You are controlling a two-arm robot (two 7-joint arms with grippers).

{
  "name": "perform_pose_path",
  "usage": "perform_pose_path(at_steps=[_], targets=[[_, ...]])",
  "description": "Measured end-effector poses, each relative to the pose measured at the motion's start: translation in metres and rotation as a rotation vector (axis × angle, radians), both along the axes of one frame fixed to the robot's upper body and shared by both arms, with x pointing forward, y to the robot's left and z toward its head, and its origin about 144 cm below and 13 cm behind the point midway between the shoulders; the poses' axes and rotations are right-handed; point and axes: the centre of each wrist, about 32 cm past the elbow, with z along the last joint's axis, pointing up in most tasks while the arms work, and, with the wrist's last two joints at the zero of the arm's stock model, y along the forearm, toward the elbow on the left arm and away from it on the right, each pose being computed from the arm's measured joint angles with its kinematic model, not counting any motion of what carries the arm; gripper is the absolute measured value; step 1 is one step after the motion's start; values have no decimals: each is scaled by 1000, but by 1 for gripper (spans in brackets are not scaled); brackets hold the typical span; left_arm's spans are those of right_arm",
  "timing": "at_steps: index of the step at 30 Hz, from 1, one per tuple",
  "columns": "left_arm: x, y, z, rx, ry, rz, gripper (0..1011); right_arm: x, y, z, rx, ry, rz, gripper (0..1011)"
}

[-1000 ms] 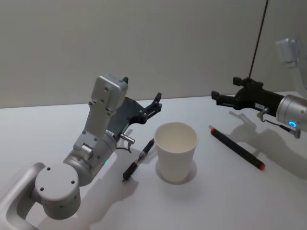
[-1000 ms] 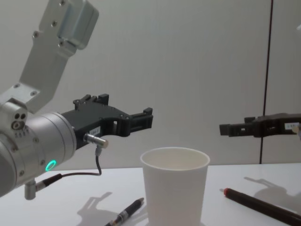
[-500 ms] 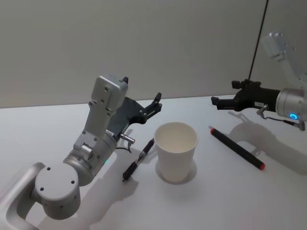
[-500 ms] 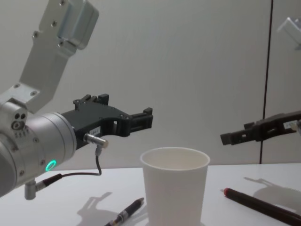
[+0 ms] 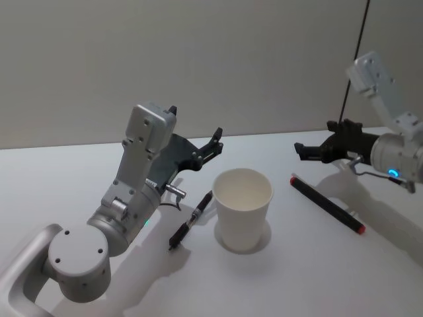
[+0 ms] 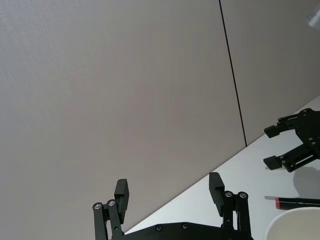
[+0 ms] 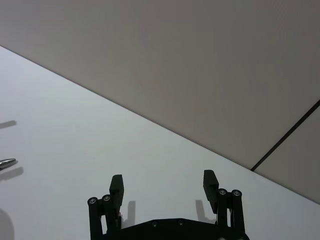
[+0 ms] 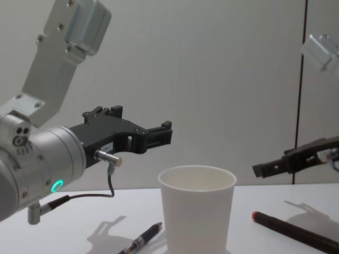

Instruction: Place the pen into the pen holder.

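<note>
Right pincer (image 5: pixel 313 136) dipped; pen holder (image 5: pixel 242 224) empty, black pen (image 5: pixel 192 220) beside.

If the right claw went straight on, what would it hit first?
Probably bare table behind the cup: the open right gripper tilts slightly down; depth is unclear. Left gripper hangs left of the cup.

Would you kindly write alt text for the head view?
A white cup stands between two pens: a black pen on its left, a red-tipped pen on its right. The open left tool and open right tool hover above, both empty.
</note>
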Motion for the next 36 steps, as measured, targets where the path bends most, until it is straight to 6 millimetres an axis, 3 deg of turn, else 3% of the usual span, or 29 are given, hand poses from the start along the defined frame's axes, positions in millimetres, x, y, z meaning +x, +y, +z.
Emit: perform_pose_path(at_steps=[16, 36], targets=[[0, 0, 0, 0, 0, 0, 1001, -11, 17, -20, 13, 51, -34, 1002], [0, 0, 0, 0, 0, 0, 1001, -12, 12, -33, 46, 119, -1, 1002]])
